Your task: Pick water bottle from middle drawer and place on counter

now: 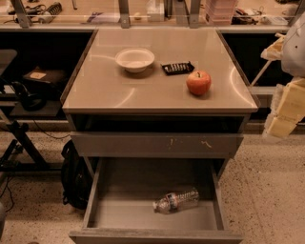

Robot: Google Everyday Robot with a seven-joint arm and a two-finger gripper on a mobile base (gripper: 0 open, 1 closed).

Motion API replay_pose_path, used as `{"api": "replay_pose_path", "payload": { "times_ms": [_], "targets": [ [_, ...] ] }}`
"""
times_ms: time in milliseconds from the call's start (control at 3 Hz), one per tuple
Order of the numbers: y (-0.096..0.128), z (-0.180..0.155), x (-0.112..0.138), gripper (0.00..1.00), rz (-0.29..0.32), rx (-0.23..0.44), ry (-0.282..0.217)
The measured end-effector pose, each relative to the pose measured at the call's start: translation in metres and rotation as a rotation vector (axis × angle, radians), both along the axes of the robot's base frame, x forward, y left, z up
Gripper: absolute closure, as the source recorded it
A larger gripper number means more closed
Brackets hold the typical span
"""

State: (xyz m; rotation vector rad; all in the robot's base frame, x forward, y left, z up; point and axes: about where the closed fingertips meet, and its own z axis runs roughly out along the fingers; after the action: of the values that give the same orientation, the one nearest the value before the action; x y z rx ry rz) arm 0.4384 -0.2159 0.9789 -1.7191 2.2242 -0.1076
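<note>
The water bottle point(175, 200) is a small clear crinkled bottle lying on its side on the grey floor of the open middle drawer point(114, 214), right of its middle, cap end to the left. Above it the counter point(157, 86) is the glossy beige-grey top of the cabinet. My gripper point(284, 112) shows at the right edge as pale yellowish blocks, raised beside the counter's right rim, far above and to the right of the bottle.
On the counter stand a white bowl point(135, 59), a small black packet point(177, 67) and a red apple point(198, 82). A scratched grey drawer front point(157, 144) sits shut above the open drawer. A cluttered bench point(143, 14) runs behind. A black bag point(74, 176) lies left of the cabinet.
</note>
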Motion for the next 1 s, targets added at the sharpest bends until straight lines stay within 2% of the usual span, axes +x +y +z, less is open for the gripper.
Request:
{"api": "replay_pose_path", "payload": {
  "times_ms": [333, 667, 1000],
  "targets": [
    [0.0, 0.0, 0.0, 0.0, 0.0, 0.0, 0.0],
    [0.017, -0.017, -0.003, 0.0, 0.04, 0.058, -0.007],
    [0.067, -0.059, -0.015, 0.0, 0.136, 0.189, -0.003]
  ]
}}
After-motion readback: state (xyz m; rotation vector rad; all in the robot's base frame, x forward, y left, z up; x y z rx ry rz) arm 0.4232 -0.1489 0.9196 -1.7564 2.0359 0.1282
